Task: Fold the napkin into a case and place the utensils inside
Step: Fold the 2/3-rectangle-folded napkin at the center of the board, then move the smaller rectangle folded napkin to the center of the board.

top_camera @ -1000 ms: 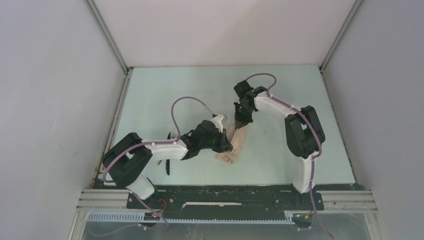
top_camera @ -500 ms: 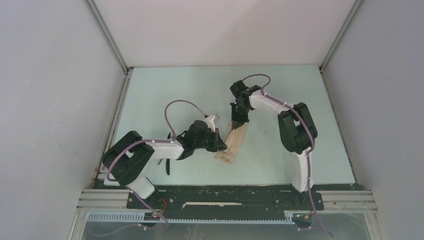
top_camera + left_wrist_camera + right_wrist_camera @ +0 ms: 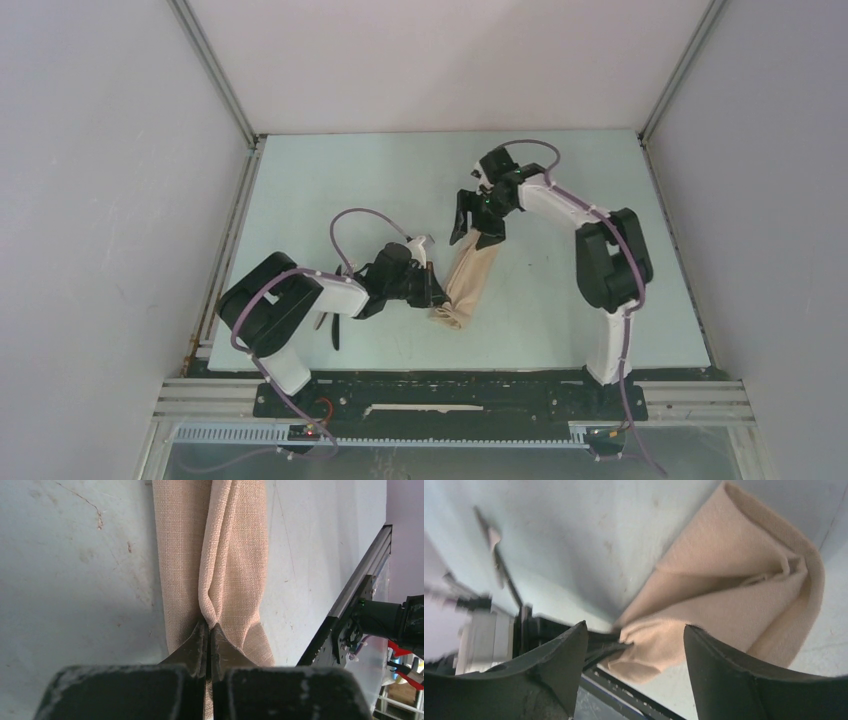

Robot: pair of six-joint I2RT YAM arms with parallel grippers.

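Note:
The beige napkin (image 3: pixel 468 282) lies as a narrow folded strip on the table's middle, running from far right to near left. My left gripper (image 3: pixel 432 290) meets it from the left, shut on a fold of its long edge; the left wrist view shows the closed fingertips (image 3: pixel 202 640) pinching the napkin (image 3: pixel 235 555). My right gripper (image 3: pixel 475 215) hovers over the strip's far end, open, with the napkin (image 3: pixel 734 580) below its spread jaws and untouched. The black knife (image 3: pixel 334 335) lies beside the left arm, partly hidden by it. The fork cannot be made out.
The pale table (image 3: pixel 330 190) is walled by white panels with metal rails at left and right. A black base bar (image 3: pixel 450 385) runs along the near edge. Purple cables loop over both arms.
The right gripper has opened, letting go of the napkin's far end, and drawn back up and away. The left gripper, still shut on the cloth, has shifted slightly left and toward the near edge.

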